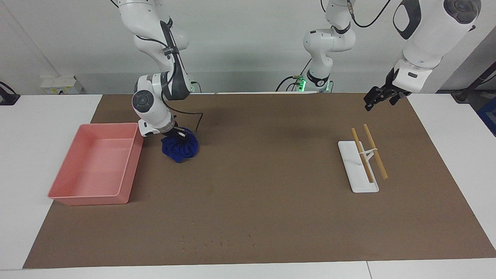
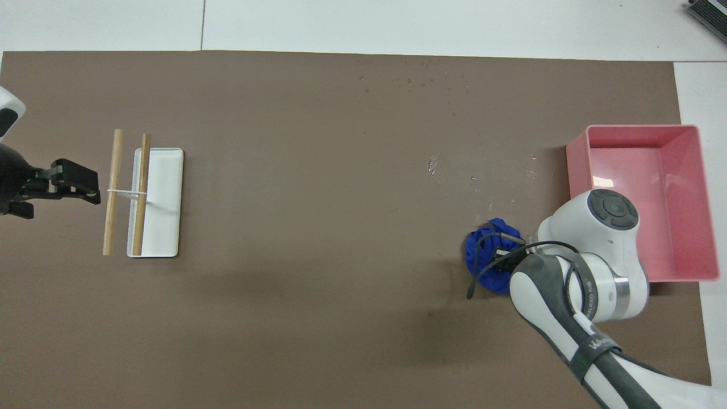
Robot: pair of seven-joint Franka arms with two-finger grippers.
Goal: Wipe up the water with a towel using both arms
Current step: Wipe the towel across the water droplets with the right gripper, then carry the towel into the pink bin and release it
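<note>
The right hand (image 1: 177,133) holds the bunched blue towel (image 1: 180,148) beside the pink tray (image 1: 128,170). The left hand (image 1: 372,101) waits over the tabletop (image 1: 263,193), fingers wide apart, above the wooden sticks (image 1: 375,151).

A robotics lab: two white arms (image 1: 155,58) fixed at a brown-matted table (image 1: 271,217) before bare walls

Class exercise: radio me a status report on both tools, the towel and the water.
Right tool down on blue towel beside pink tray. Left tool waits raised near wooden sticks. Water unwiped, path unobstructed.
</note>
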